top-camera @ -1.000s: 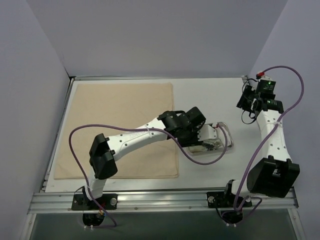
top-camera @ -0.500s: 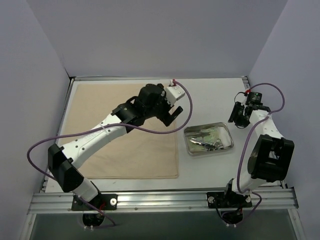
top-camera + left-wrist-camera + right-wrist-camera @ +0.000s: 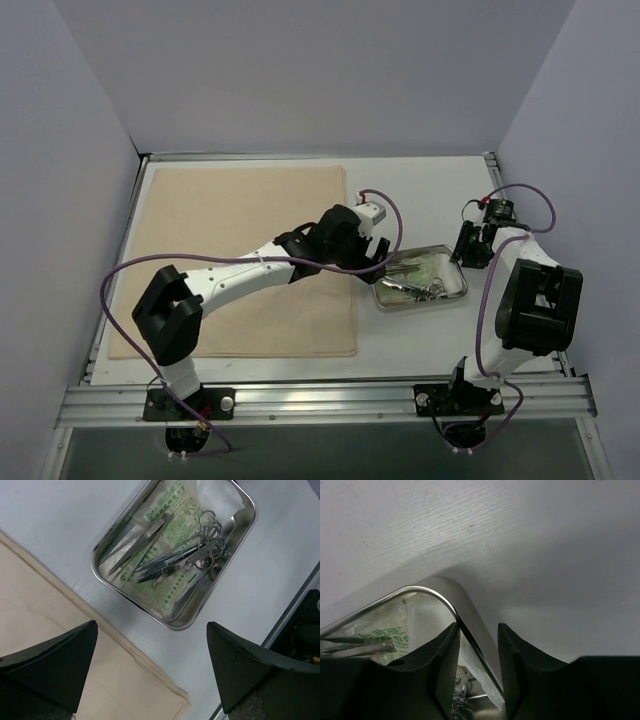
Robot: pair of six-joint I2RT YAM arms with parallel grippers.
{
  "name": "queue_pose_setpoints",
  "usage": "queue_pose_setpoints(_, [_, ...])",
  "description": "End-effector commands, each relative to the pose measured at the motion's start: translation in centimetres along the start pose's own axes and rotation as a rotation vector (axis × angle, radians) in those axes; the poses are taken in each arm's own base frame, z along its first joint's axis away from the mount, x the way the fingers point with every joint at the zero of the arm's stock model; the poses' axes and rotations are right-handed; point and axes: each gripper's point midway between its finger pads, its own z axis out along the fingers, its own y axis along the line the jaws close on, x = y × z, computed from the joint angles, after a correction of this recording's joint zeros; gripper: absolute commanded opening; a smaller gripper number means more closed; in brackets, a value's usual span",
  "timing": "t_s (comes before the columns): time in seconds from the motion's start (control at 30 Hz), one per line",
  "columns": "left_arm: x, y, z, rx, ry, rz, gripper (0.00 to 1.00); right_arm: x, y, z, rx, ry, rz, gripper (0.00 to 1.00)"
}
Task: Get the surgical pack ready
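Observation:
The beige cloth (image 3: 230, 230) lies flat on the left half of the table. To its right stands the steel tray (image 3: 457, 292) holding pale green packets (image 3: 175, 505), scissor-handled forceps (image 3: 200, 545) and tweezers (image 3: 135, 542). My left gripper (image 3: 378, 258) hovers wide open and empty at the tray's left end, over the bare strip between the cloth's edge (image 3: 50, 640) and the tray's rim (image 3: 97, 567). My right gripper (image 3: 468, 255) is at the tray's right end. Its fingers straddle the rim (image 3: 420, 589), one inside and one outside, with gaps showing; the gripper (image 3: 477, 626) is open.
White table top (image 3: 420, 190) surrounds the tray. A metal rail (image 3: 320, 400) runs along the front edge, with both arm bases there. Purple cables (image 3: 130, 275) loop off both arms. Grey walls close in on three sides.
My left arm shifted a little near the tray's left end, jaws wide open. My right gripper came down onto the tray's right rim, its jaws narrowing.

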Motion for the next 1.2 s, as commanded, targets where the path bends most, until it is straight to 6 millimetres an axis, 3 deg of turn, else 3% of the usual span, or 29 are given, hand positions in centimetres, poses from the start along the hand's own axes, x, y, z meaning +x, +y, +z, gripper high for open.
queue_pose_setpoints(0.0, [-0.4,-1.8,2.2,0.134,0.001,-0.211,1.00,0.3,0.1,-0.4,-0.008,-0.008,-0.016,0.32])
queue_pose_setpoints(0.13, [1.0,-0.2,5.3,0.061,0.060,-0.235,0.90,-0.1,0.5,-0.2,-0.021,-0.023,-0.016,0.31])
queue_pose_setpoints(0.33, [1.6,2.2,7.1,-0.056,0.080,-0.252,0.83,0.0,0.4,-0.1,-0.021,-0.017,-0.028,0.28])
queue_pose_setpoints(0.5, [1.5,2.4,8.4,-0.072,0.087,-0.238,0.82,0.0,0.6,0.3,-0.031,-0.014,-0.025,0.26])
queue_pose_setpoints(0.63, [3.0,3.2,10.0,-0.103,0.127,-0.230,0.74,-0.3,0.8,0.3,-0.035,-0.019,-0.027,0.25])
queue_pose_setpoints(0.97, [5.2,3.6,10.4,-0.134,0.201,-0.218,0.65,-0.8,1.6,1.0,-0.044,-0.021,-0.036,0.25])
queue_pose_setpoints(1.07, [5.0,3.4,10.6,-0.134,0.197,-0.205,0.57,-0.6,1.8,1.3,-0.044,-0.013,-0.042,0.24])
queue_pose_setpoints(1.17, [5.2,4.0,10.8,-0.160,0.197,-0.196,0.42,-0.5,2.2,1.3,-0.045,-0.013,-0.049,0.14])
